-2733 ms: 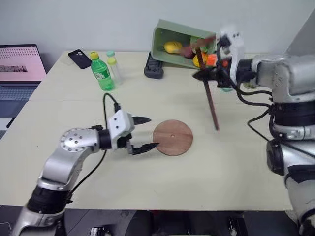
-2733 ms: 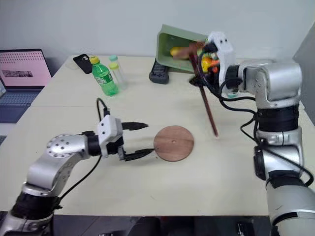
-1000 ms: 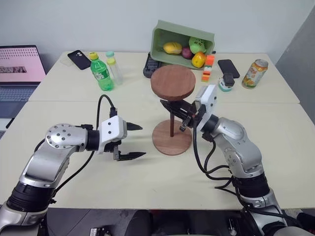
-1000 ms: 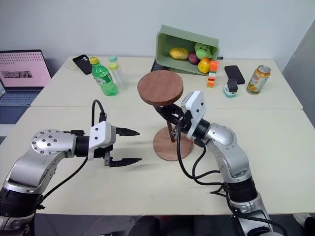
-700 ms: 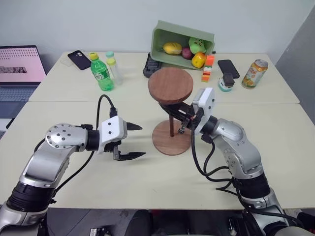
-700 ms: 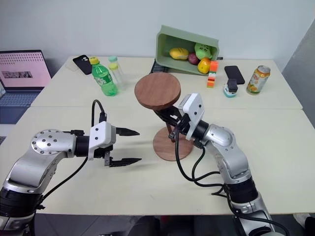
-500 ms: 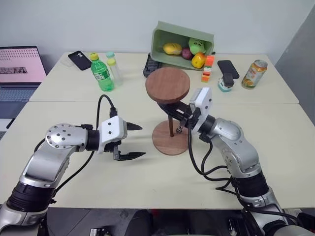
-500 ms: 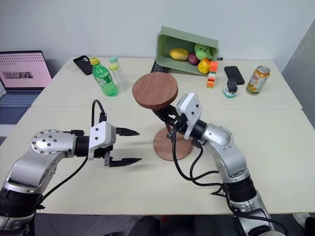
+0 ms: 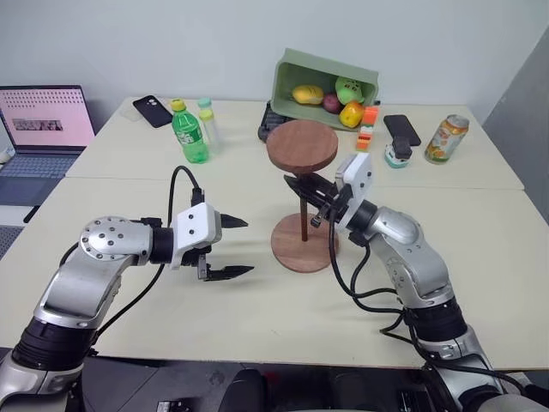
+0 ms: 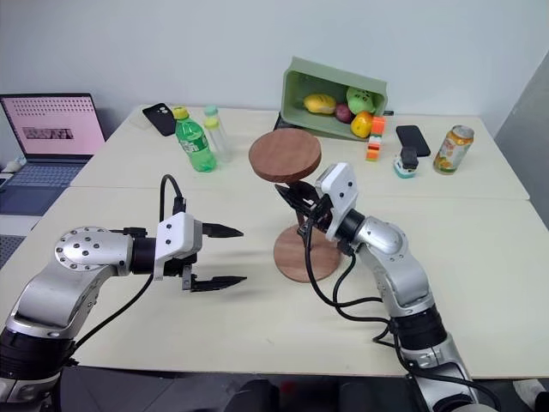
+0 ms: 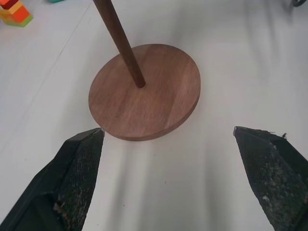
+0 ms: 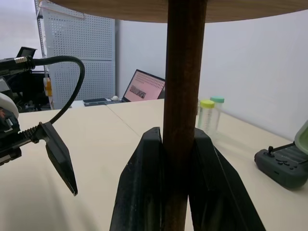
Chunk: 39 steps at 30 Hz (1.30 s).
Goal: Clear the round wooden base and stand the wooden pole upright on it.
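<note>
The round wooden base (image 9: 304, 244) lies flat on the table's middle. The wooden pole (image 9: 304, 215) stands on it, its foot at the base's centre (image 11: 140, 85) and its fixed disc (image 9: 302, 146) on top. My right gripper (image 9: 302, 190) is shut on the pole just under that disc; its fingers (image 12: 144, 183) clamp the rod (image 12: 183, 96) from both sides. To the left of the base my left gripper (image 9: 249, 246) hangs open and empty, its fingertips (image 11: 98, 132) pointing at the base's near edge (image 11: 144, 91) without touching it.
At the back stand a tilted green bin of fruit (image 9: 330, 77), a black controller (image 9: 273, 129), coloured blocks (image 9: 369, 129), a phone (image 9: 401, 129) and a can (image 9: 446, 137). A green bottle (image 9: 190, 133), a clear bottle (image 9: 208, 120), another phone (image 9: 152, 110) and a laptop (image 9: 47, 120) sit back left.
The camera has shifted a little. My right gripper, still shut on the pole, has nudged it slightly while its foot stays on the base. The left gripper has kept still.
</note>
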Motion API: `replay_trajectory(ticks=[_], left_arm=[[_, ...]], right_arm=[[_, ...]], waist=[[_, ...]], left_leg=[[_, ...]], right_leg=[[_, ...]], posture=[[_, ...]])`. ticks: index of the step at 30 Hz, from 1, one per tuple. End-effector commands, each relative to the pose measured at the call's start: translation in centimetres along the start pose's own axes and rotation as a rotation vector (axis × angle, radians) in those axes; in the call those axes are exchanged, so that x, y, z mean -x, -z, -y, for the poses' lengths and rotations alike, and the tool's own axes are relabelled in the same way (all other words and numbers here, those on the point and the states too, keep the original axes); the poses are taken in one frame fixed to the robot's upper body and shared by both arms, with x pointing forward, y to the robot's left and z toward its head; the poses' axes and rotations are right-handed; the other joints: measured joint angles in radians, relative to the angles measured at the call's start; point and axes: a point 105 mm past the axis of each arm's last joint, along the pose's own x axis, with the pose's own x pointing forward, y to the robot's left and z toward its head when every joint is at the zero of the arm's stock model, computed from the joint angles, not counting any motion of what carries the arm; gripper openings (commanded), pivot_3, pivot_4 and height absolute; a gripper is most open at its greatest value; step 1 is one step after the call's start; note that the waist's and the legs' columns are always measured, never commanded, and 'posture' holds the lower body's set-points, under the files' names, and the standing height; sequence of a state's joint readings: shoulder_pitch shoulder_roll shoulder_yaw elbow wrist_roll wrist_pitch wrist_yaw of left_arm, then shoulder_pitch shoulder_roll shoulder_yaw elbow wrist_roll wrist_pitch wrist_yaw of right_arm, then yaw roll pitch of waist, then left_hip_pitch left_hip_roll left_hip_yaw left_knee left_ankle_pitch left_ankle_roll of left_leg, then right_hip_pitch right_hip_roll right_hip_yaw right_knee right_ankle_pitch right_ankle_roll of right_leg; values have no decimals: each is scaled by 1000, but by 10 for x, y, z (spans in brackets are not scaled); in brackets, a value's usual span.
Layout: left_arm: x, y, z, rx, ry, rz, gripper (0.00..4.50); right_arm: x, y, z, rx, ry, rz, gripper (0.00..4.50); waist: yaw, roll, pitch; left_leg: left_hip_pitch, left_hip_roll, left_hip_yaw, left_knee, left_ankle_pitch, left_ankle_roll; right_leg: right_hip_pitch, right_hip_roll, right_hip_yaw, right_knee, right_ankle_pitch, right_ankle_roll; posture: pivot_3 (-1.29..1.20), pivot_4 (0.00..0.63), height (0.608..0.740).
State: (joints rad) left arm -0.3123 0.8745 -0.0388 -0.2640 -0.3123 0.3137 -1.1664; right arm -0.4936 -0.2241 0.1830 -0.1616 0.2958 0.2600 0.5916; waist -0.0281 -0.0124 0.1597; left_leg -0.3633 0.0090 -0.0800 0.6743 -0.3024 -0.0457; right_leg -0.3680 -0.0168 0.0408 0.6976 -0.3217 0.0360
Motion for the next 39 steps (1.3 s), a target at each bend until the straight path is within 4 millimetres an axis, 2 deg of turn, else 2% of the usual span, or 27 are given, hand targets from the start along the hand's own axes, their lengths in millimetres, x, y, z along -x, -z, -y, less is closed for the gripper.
replay_trajectory(ticks=[1,7,15,23,26,30,34,39], left_arm=[[3,-8,-4,-30,-22,22,4500],[2,-9,-4,-26,-19,25,4500],[1,-9,-4,-25,-15,26,4500],[1,-10,-4,-27,-15,30,4500],[0,-11,-4,-27,-16,31,4500],[0,-14,-5,-14,-18,44,4500],[-2,-17,-5,-1,-16,56,4500],[-2,-18,-5,-5,-10,54,4500]], right_arm=[[16,38,0,-13,11,-172,257],[21,42,-10,-7,-21,-185,257],[30,60,12,-73,88,-262,257],[39,76,18,-103,123,-331,257],[39,71,14,-98,107,-314,257],[36,59,-1,-62,28,-274,257],[34,57,-13,-34,-21,-274,257],[30,59,-8,-53,1,-294,257]], waist=[[0,0,0],[0,0,0],[1,0,0],[2,-2,-3],[3,-2,-3],[3,-3,-3],[3,-3,-4],[1,-3,-4]], left_leg=[[0,0,0,0,0,0],[0,0,0,-2,0,0],[0,0,1,-3,0,0],[0,-1,0,-3,0,0],[0,-1,0,-3,0,0],[0,-1,-1,-4,0,0],[0,-1,0,-5,0,0],[0,0,0,-9,0,0]], right_leg=[[0,0,0,0,0,0],[0,0,0,-1,0,0],[0,-1,0,-2,0,0],[0,-1,0,-3,0,0],[0,-1,0,-3,0,0],[1,-1,0,-4,0,0],[1,-1,0,-6,0,0],[1,-1,0,-9,0,0]], posture=[[0,150,740],[0,150,740],[0,150,740],[0,150,740],[0,150,740],[0,150,740],[0,150,740],[0,150,740]])
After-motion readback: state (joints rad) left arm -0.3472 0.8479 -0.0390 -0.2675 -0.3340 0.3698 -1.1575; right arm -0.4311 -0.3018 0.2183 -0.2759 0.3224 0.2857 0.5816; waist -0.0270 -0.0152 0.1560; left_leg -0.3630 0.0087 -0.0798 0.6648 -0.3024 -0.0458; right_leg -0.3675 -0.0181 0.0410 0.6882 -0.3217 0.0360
